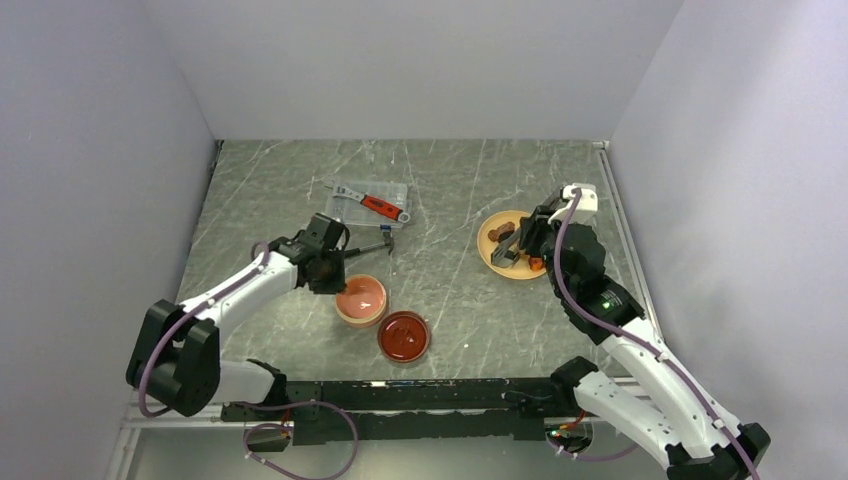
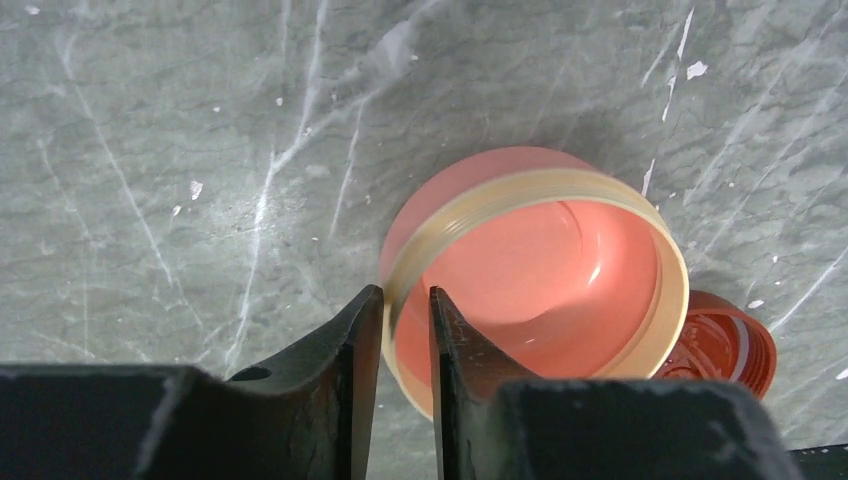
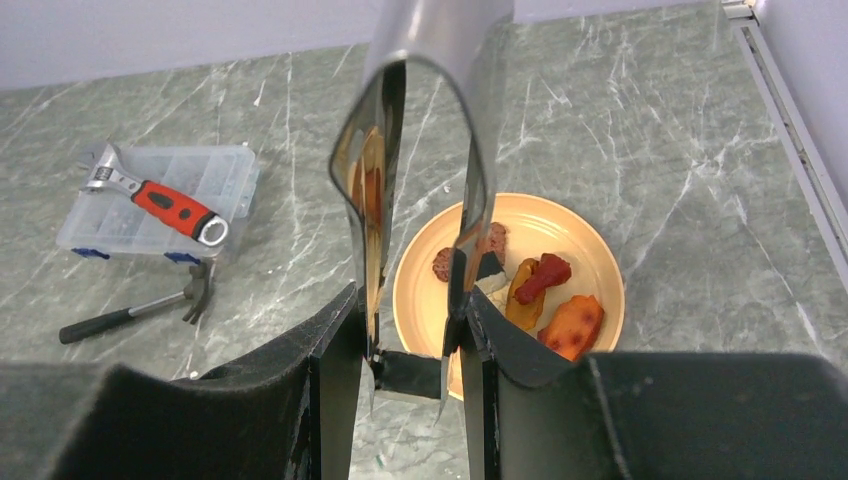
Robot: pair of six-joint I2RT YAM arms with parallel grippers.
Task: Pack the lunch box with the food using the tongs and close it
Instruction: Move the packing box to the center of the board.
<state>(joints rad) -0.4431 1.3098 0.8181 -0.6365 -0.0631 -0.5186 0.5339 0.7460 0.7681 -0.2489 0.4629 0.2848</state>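
The lunch box (image 1: 361,298) stands open on the table, salmon-pink inside (image 2: 540,270). My left gripper (image 2: 405,300) has one finger inside the tub and one outside, pinching its far-left wall (image 1: 338,276). The dark red lid (image 1: 403,336) lies just beside the tub (image 2: 725,345). My right gripper (image 3: 410,300) is shut on the tongs (image 3: 375,200), whose two shiny arms run up from between the fingers. It hovers at the near edge of the yellow plate (image 3: 600,250), where several pieces of food (image 3: 570,325) lie. From above, the tongs (image 1: 505,255) reach over that plate (image 1: 487,250).
A clear case with a red-handled wrench (image 1: 368,203) lies behind the tub, also in the right wrist view (image 3: 160,200). A small black-handled hammer (image 1: 372,249) lies between case and left gripper (image 3: 130,315). White walls close three sides; a rail (image 1: 620,210) runs along the table's right edge.
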